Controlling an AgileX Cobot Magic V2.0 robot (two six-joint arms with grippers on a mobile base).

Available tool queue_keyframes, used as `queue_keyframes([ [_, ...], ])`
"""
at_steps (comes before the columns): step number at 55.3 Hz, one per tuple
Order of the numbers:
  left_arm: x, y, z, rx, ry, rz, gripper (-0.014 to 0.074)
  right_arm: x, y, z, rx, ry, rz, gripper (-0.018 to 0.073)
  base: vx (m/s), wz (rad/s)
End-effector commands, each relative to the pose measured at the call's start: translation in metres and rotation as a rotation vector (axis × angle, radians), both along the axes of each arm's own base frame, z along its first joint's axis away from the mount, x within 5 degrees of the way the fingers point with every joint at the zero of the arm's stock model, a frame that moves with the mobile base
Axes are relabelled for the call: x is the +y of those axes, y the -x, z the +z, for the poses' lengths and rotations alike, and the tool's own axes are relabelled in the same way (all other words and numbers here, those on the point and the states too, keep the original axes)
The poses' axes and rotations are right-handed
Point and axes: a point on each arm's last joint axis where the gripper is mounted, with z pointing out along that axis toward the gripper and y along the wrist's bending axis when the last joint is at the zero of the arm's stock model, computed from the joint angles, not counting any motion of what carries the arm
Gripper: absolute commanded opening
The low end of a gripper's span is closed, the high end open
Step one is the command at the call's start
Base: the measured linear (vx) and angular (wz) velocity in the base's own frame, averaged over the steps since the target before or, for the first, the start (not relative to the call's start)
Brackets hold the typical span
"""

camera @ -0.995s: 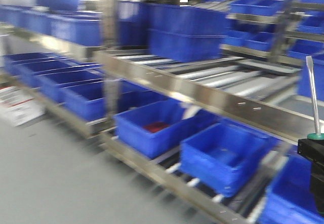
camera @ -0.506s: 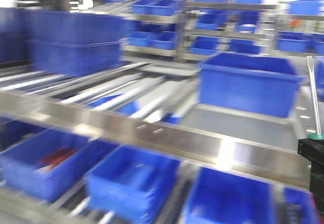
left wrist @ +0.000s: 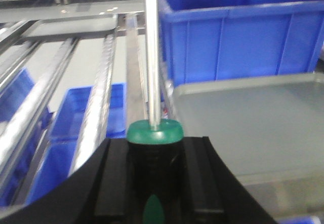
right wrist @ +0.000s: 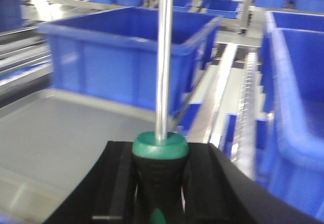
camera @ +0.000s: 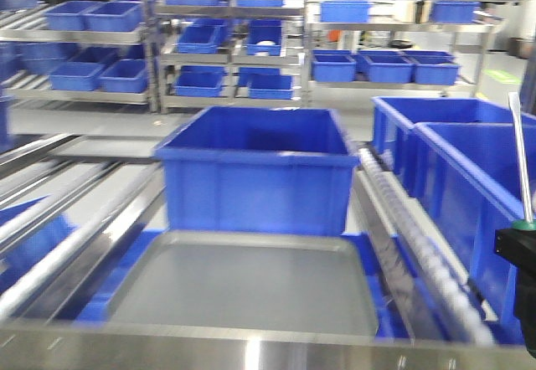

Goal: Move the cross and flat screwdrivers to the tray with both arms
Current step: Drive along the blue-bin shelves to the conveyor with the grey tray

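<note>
At both wrists the task stands about midway, by my judgement: both screwdrivers are picked up, and neither is in the tray yet.

The left gripper (left wrist: 154, 171) is clamped on the dark handle of the left-hand screwdriver (left wrist: 152, 57). Its black fingers (left wrist: 114, 178) press the grip from either side, and the green collar and steel shaft stand upright above them. The right gripper (right wrist: 159, 181) is closed the same way on the right-hand screwdriver (right wrist: 163, 57), which is also upright. Both tips run out of the wrist frames, so I cannot tell which is cross and which is flat.

Beyond the hands, the tray (camera: 243, 290) lies low and ahead, between the two arms. It shows to the right of the left gripper and to the left of the right one. Nothing rests on the grey surface that shows. A deep blue bin (camera: 255, 177) stands just behind the tray's far rim, and roller rails (camera: 419, 244) run alongside.

What is left is to lower both tools over the tray and let go.
</note>
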Motion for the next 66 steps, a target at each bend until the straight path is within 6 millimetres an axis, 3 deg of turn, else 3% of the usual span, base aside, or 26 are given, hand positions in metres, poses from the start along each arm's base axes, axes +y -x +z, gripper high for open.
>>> queue_keyframes([
  [1, 0.0006, 0.0007, 0.0193, -0.124, 0.031, 0.016, 0.0000, -0.0028, 0.0013, 0.0192, -0.121, -0.023, -0.026, -0.0008, 0.36, -0.29],
  [33, 0.0006, 0.0007, 0.0193, -0.124, 0.031, 0.016, 0.0000, -0.0028, 0.0013, 0.0192, -0.121, -0.023, -0.026, -0.0008, 0.26, -0.07],
  [66, 0.0006, 0.0007, 0.0193, -0.124, 0.031, 0.016, 0.0000, -0.0026, 0.0015, 0.0185, -0.114, -0.022, -0.024, -0.0008, 0.06, 0.01],
])
